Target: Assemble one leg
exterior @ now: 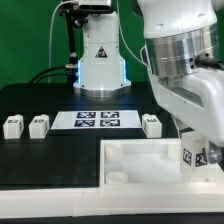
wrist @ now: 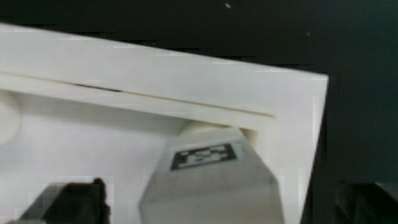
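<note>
A small white leg point(exterior: 189, 156) with a black-and-white tag stands inside the white tray point(exterior: 130, 158), by its corner at the exterior view's right. My gripper point(exterior: 192, 150) hangs over it. In the wrist view the leg point(wrist: 210, 172) lies between my two dark fingers point(wrist: 71, 205), with a strip of tray point(wrist: 160, 75) showing between the leg and that finger. The jaws stand open around the leg.
Three more white legs lie on the black table: two at the exterior view's left point(exterior: 13, 126) point(exterior: 39, 125) and one point(exterior: 152, 125) behind the tray. The marker board point(exterior: 97, 120) lies between them. The robot base point(exterior: 97, 60) stands at the back.
</note>
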Controlling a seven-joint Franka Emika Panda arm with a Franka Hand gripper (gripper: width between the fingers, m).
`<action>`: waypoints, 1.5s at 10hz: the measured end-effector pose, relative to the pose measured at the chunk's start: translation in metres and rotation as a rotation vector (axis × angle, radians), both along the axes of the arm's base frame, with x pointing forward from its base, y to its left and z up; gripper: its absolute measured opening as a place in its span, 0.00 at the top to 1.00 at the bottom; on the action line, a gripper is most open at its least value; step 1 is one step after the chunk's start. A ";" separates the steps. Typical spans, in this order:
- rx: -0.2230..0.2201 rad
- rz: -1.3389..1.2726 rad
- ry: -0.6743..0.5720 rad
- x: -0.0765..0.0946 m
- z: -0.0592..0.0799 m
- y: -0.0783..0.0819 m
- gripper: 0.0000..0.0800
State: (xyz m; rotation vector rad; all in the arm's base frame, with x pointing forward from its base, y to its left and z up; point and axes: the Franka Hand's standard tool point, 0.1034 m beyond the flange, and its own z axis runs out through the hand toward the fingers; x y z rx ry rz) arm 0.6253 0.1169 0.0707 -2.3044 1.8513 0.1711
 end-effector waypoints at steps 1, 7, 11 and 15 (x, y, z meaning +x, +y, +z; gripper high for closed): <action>-0.003 0.137 -0.030 0.000 0.000 0.000 0.19; -0.079 1.045 -0.181 -0.001 0.000 -0.001 0.19; -0.105 1.306 -0.204 -0.002 -0.001 0.000 0.22; -0.101 1.008 -0.155 -0.003 -0.002 0.000 0.63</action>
